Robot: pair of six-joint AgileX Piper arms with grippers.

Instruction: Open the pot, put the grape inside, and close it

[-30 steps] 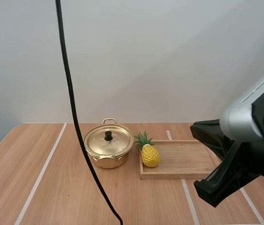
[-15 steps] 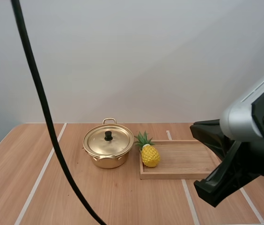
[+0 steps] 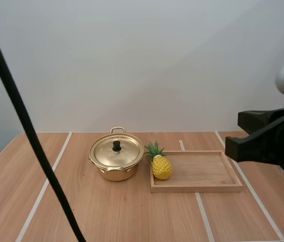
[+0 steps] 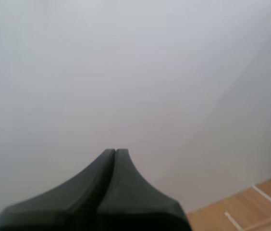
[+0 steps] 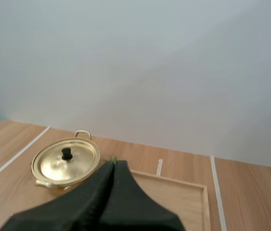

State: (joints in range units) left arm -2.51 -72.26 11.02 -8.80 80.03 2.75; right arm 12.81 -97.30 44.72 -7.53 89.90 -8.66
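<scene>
A golden pot (image 3: 116, 160) stands on the wooden table with its lid (image 3: 117, 152) on and a black knob on top. Right of it a yellow toy pineapple (image 3: 161, 166) stands upright at the left end of a wooden tray (image 3: 202, 171); I see no grapes. My right arm (image 3: 270, 138) hangs at the right, above the tray's far end. In the right wrist view my right gripper (image 5: 113, 162) is shut on nothing, well above and short of the pot (image 5: 66, 161) and tray (image 5: 174, 192). My left gripper (image 4: 115, 150) is shut on nothing and faces the wall.
White lines (image 3: 44, 189) run front to back across the table. The tray's middle and right part hold nothing. A plain pale wall stands behind the table. Bare wood lies left of and in front of the pot.
My right arm has drawn back to the right, uncovering the tray's right end. Pot, pineapple and tray have not moved.
</scene>
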